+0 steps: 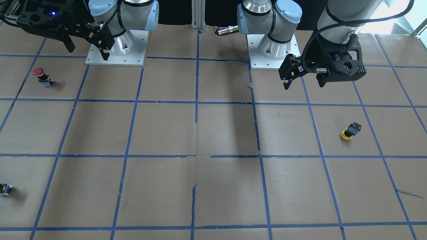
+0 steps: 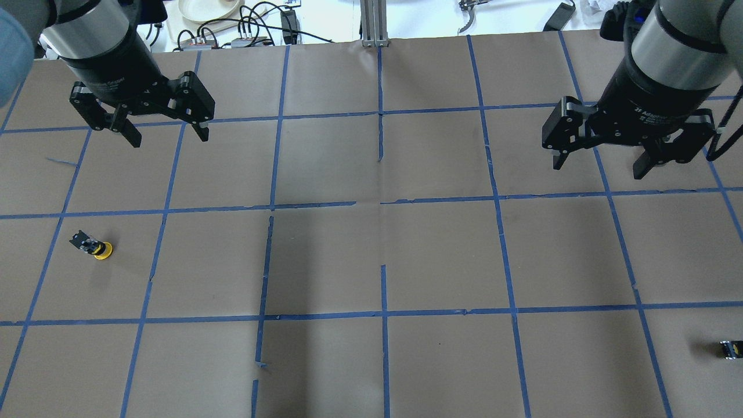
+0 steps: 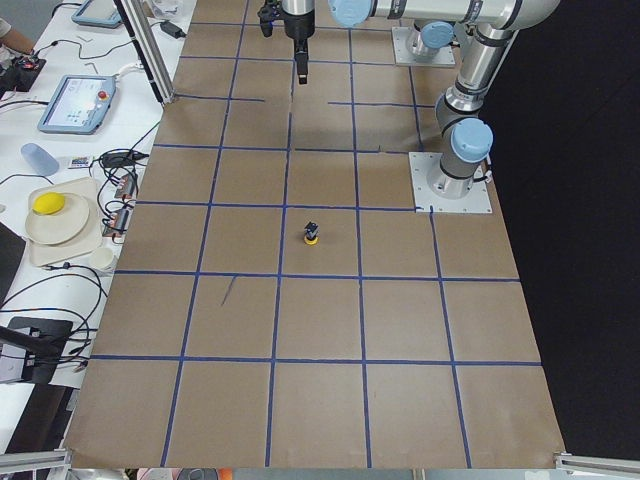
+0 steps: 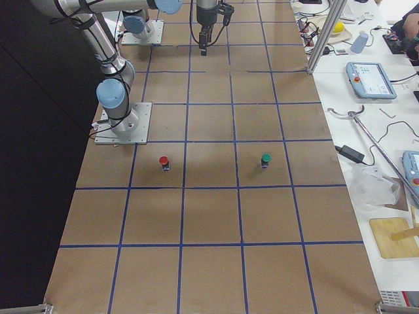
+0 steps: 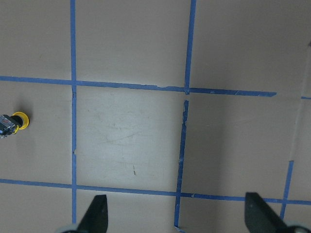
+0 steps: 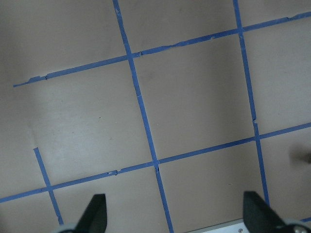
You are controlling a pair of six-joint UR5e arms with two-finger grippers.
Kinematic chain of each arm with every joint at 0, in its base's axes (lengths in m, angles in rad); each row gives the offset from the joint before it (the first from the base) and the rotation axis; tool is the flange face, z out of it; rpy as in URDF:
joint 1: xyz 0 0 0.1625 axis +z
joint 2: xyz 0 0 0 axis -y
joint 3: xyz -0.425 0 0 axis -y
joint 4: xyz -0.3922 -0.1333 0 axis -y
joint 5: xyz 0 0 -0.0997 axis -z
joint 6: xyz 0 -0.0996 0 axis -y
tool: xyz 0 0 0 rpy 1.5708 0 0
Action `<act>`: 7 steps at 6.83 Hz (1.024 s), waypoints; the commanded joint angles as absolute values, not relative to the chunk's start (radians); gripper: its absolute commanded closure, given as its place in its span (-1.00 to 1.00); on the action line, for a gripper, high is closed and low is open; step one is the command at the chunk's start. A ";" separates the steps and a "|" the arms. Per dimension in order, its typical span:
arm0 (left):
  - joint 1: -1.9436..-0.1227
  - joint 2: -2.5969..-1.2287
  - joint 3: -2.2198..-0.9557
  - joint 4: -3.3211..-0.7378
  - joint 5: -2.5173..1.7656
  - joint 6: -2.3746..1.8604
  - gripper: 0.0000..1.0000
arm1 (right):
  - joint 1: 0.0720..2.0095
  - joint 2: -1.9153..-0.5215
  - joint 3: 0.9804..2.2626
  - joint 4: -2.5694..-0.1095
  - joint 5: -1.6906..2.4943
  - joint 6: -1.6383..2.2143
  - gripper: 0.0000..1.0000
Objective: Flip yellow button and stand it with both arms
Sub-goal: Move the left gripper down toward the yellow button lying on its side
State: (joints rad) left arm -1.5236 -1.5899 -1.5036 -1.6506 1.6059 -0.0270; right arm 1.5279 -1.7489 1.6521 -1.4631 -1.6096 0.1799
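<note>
The yellow button lies tipped on the brown paper with its yellow cap low and its black-grey body raised. It also shows in the overhead view, the exterior left view and at the left edge of the left wrist view. My left gripper hangs open and empty high above the table, farther out than the button and apart from it; it also shows in the front view. My right gripper is open and empty over the table's other half.
A red-capped button stands on my right side, also in the exterior right view. A small black part with a yellow spot lies by the right edge. A small dark piece lies farther out. Blue tape lines grid the paper.
</note>
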 commanded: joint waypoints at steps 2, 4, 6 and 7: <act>-1.502 -1.598 -1.548 -1.652 1.611 0.056 -0.99 | 1.528 -1.775 1.652 -1.459 -1.611 0.176 -1.00; -1.339 -1.601 -1.644 -1.643 1.647 0.279 -0.99 | 1.528 -1.782 1.651 -1.457 -1.615 0.176 -1.00; -1.183 -1.636 -1.777 -1.448 1.686 0.593 -0.99 | 1.528 -1.782 1.651 -1.466 -1.614 0.176 -1.00; -1.116 -1.682 -1.820 -1.284 1.724 0.717 -0.99 | 1.525 -1.781 1.652 -1.463 -1.615 0.178 -1.00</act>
